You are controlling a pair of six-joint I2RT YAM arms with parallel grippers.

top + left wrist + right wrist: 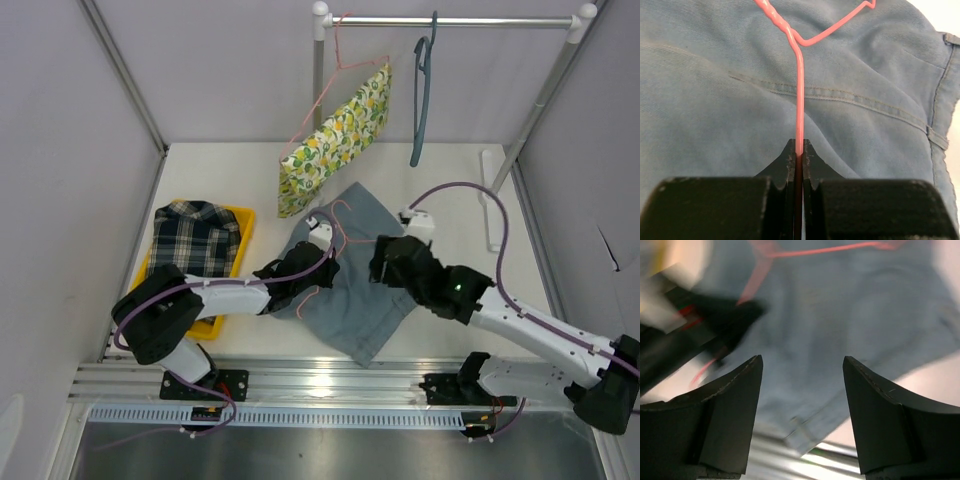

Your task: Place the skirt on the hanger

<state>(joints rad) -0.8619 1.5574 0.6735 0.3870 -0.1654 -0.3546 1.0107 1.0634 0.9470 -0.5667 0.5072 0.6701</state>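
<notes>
Between shut tips of the left end effector (pixel 798 150), hold the spare hanger (pixel 800 80) steady, with right end effector (pixel 802 365) wide alongside, and leave the lemon-print cloth hanging ahead on its pink hanger (pixel 338 50)

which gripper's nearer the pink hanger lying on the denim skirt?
Left. The left gripper is shut on the pink hanger's wire. The right gripper hangs open off to the right, above the denim skirt, clear of the hanger.

The lemon-print cloth hangs from the rail (pixel 480 21), behind the denim skirt (pixel 375 290).
</notes>
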